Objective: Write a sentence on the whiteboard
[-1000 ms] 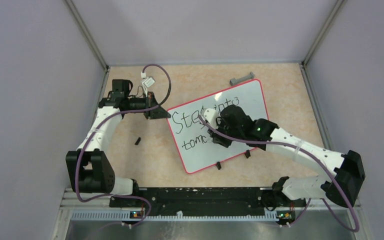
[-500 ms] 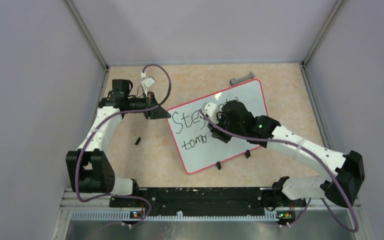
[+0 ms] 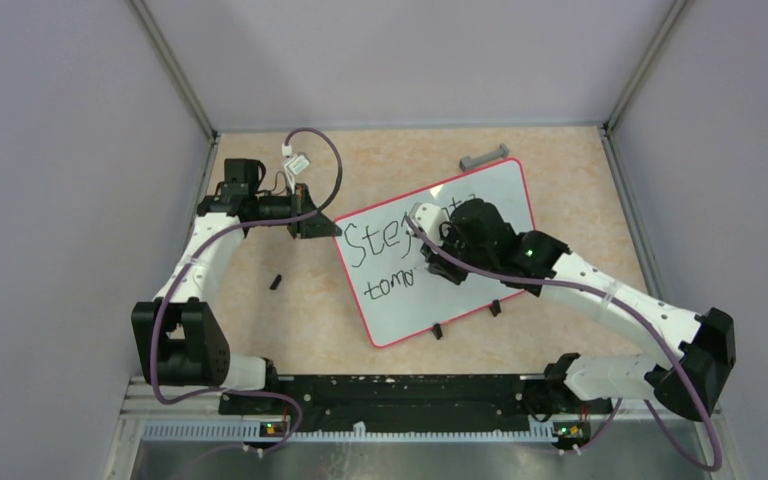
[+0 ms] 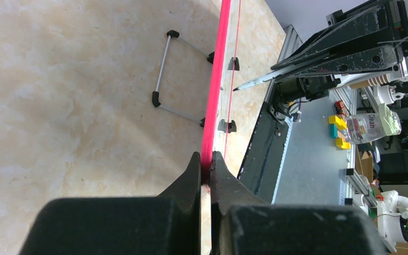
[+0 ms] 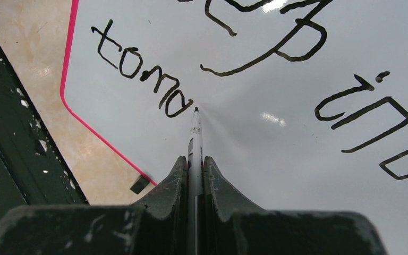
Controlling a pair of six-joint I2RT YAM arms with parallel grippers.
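Note:
The whiteboard [image 3: 505, 200] lies tilted on the table, white with a pink rim. The sentence [image 3: 365, 246] runs in two black lines, the lower one reading "tomo" [image 5: 138, 74]. My left gripper [image 3: 312, 226] is shut on the board's rim at its far left corner; the left wrist view shows the pink edge [image 4: 215, 79] pinched between the fingertips [image 4: 206, 159]. My right gripper [image 5: 195, 160] is shut on a thin marker [image 5: 195, 135], whose tip hovers just above the board just past the last letter of the lower line. The right wrist [image 3: 480, 240] hides the middle of the writing from above.
A grey bar [image 3: 485, 158] lies beyond the board's far edge. A small black piece [image 3: 275, 282] rests on the table left of the board. Two black clips [image 3: 437, 331] [image 3: 495, 308] sit on its near edge. A wire stand [image 4: 162, 69] folds out under the board. Grey walls close in three sides.
The right arm has risen a little over the board with the marker. The left arm and the board have not moved.

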